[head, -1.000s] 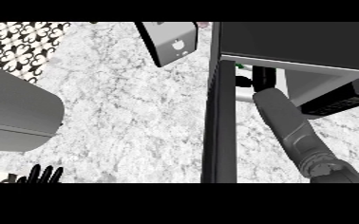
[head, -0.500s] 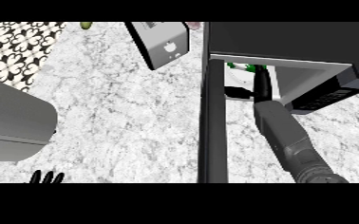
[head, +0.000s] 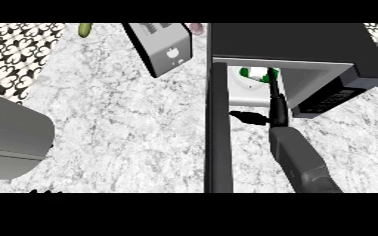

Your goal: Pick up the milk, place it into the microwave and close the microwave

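Drawn further out than half a second ago, the right robot hand sits inside the microwave, open, with its fingertips by the milk; its door stands open over the worktop.

The white marbled table carries the open microwave, with a toaster just left of it, a small green item farther left, and a grey object well apart at the left edge.

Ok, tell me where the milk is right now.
The milk is inside the open microwave at the head view's upper right, right hand's fingertips by it, beside the open door.
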`<state>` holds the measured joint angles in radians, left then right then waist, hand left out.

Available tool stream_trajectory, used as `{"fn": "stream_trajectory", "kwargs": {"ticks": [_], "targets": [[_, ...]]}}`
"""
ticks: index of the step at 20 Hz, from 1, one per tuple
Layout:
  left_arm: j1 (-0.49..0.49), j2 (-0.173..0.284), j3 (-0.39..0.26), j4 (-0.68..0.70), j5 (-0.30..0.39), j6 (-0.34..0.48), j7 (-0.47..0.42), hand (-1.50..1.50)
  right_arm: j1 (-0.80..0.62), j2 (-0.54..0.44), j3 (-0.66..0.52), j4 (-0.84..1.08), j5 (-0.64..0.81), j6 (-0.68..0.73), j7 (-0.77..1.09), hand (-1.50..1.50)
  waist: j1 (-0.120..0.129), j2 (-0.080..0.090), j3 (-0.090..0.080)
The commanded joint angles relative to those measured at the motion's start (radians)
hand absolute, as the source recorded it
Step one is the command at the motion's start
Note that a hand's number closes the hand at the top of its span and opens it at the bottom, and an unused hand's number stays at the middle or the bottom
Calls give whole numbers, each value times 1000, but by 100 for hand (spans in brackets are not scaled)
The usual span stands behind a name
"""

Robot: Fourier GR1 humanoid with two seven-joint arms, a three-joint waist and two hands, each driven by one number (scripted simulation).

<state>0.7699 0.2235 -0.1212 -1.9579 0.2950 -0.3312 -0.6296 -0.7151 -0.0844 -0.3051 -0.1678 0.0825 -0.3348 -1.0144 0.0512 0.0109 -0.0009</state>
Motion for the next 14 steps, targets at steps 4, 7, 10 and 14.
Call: {"fn": "stream_trajectory", "kwargs": {"ticks": [4, 7, 10, 14], "targets": [[52, -35, -59, -71, -54, 46, 61, -150, 87, 14, -10, -15, -24, 110, -85, -150, -25, -3, 3], [12, -10, -6, -26, -15, 18, 62, -150, 171, 8, 21, -75, -21, 217, -94, -150, -50, -13, 1], [30, -17, -53, 18, -82, -6, 6, -150, 247, -8, 35, -83, -20, 315, -142, -150, -47, -12, 1], [-56, -26, -72, 45, -133, 32, 79, -150, 328, -29, 68, -174, -17, 339, -112, -150, -61, -15, 0]]}}
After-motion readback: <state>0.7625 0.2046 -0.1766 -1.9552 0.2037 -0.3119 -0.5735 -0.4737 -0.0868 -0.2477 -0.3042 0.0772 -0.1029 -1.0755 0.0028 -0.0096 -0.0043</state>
